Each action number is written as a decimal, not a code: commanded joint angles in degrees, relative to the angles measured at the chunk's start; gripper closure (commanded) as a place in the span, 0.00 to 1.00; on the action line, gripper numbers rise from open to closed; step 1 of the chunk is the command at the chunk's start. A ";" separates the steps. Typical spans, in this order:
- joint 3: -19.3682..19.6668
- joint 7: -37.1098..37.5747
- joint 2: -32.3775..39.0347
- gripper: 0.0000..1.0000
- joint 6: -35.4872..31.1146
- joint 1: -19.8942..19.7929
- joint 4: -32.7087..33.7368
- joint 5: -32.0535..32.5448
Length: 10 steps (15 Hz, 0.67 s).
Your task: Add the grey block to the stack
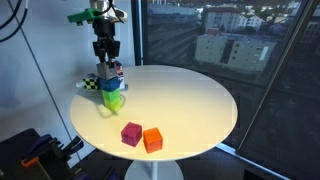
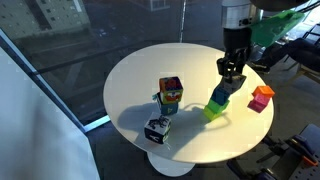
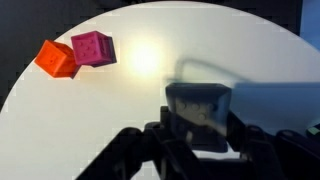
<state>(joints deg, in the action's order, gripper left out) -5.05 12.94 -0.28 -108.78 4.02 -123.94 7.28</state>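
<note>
My gripper (image 3: 198, 130) is shut on the grey block (image 3: 198, 108), a dull cube that fills the space between the fingers in the wrist view. In both exterior views the gripper (image 1: 106, 62) (image 2: 230, 72) holds the block (image 2: 229, 81) right on top of the stack (image 2: 218, 102). The stack has a yellow-green cube (image 1: 113, 100) at the bottom, a green cube on it and a blue cube (image 1: 111, 85) above them, and it leans a little. The block rests on the blue cube. A red and dark patterned cube (image 2: 171, 92) stands apart from this column.
A magenta cube (image 1: 131, 133) (image 3: 93, 48) and an orange cube (image 1: 152, 139) (image 3: 57, 58) lie side by side near the edge of the round white table (image 1: 190, 100). A black-and-white checkered piece (image 2: 157, 130) lies near the patterned cube. Dark windows stand behind the table.
</note>
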 commanded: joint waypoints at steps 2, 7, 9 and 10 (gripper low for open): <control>0.08 -1.48 0.25 0.72 0.34 0.39 1.02 -0.72; 0.21 -1.27 0.66 0.72 -0.13 0.34 0.97 -0.18; 0.29 -1.18 0.90 0.72 -0.48 0.27 0.91 0.03; 0.32 -1.14 1.04 0.72 -0.59 0.26 0.92 0.09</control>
<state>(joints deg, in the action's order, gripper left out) -5.08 12.75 0.17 -109.04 4.34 -123.94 7.28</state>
